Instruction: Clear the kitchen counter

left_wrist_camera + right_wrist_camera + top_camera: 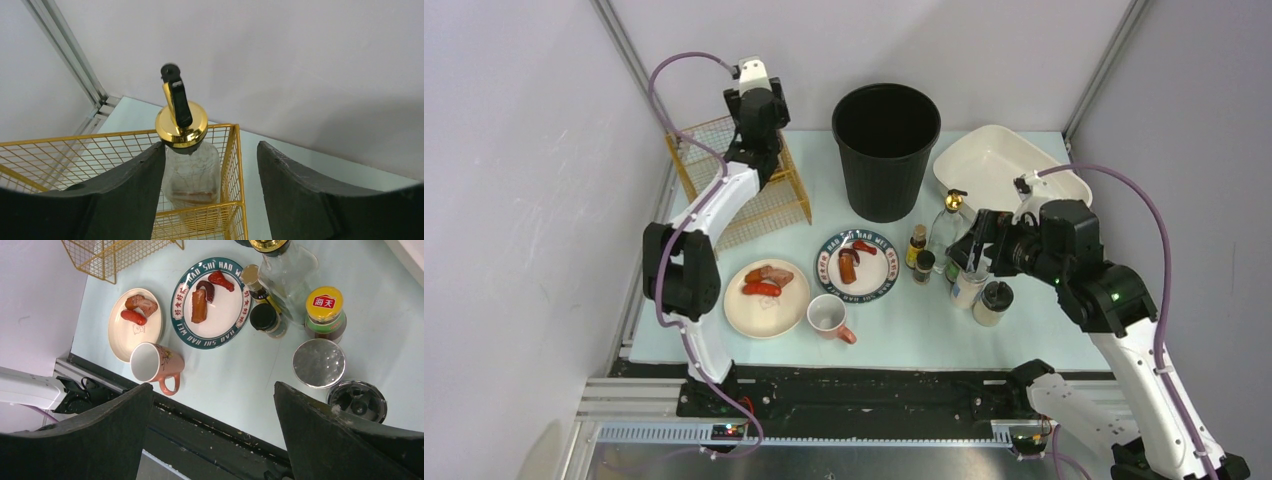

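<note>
The pale mint kitchen counter point(904, 335) carries a cream plate point(767, 298) and a teal-rimmed plate point(856, 262), both with sausage pieces, and a pink mug point(829, 317). A cluster of bottles and jars point(964, 265) stands at the right. My left gripper point(211, 150) hangs over the yellow wire basket point(75, 155), open. A gold-capped glass bottle point(192, 172) stands in the basket's corner beside the left finger, with a gap to the right finger. My right gripper point(214, 387) hovers open and empty above the right middle of the counter, next to the jars point(318, 362).
A black bin point(886, 150) stands at the back centre, with a white basin point(999, 165) to its right. A tall glass bottle point(292, 270), a yellow-lidded jar point(325, 312) and a black-lidded jar point(357, 400) crowd the right side. The black rail point(225, 425) runs below.
</note>
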`<state>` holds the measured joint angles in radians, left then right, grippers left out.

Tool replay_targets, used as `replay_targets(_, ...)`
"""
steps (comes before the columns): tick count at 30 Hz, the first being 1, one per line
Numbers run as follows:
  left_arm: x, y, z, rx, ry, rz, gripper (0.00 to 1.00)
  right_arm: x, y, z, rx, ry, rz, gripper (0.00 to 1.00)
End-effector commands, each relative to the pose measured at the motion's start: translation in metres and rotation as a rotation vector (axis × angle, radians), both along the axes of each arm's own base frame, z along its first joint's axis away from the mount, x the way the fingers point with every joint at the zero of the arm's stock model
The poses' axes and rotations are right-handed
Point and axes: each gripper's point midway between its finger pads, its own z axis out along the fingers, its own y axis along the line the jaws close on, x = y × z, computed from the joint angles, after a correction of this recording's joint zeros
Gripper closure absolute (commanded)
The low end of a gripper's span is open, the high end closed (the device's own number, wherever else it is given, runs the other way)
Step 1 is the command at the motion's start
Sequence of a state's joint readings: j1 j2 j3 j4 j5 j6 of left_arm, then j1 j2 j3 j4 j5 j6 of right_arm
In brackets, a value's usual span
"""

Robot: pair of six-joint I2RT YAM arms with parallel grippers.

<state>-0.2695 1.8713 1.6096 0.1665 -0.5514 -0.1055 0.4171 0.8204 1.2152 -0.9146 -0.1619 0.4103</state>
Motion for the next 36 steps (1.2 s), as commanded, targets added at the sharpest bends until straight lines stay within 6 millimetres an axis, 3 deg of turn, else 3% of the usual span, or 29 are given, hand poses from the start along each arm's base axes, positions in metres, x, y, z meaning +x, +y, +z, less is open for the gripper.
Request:
replay_targets(1, -0.021, 0.002, 0.065, -0.039, -0.152, 0.0, 0.26, -0.002, 0.0, 0.008, 0.012, -0.034, 0.002, 0.05)
replay_targets(10, -0.057, -0.007, 0.089, -0.032, -0.164, -0.058, 0.18, -0.014, -0.002, 0.015, 0.034, -0.058, 0.015, 0.04)
replay_targets(16, -0.097, -0.031, 0.106, -0.043, -0.142, -0.129, 0.15, -0.024, -0.007, 0.023, 0.047, -0.085, 0.013, 0.03)
replay_targets(21, -0.133, -0.065, 0.11, -0.087, -0.114, -0.249, 0.11, -0.031, -0.014, 0.024, 0.03, -0.092, 0.001, 0.03)
replay_targets(29, -0.185, -0.138, 0.104, -0.18, -0.056, -0.662, 0.06, -0.042, -0.027, 0.031, -0.004, -0.113, -0.017, 0.02)
replay_targets(36, -0.23, -0.192, 0.084, -0.252, 0.025, -0.904, 0.0, -0.049, -0.049, 0.028, -0.056, -0.12, -0.101, 0.01)
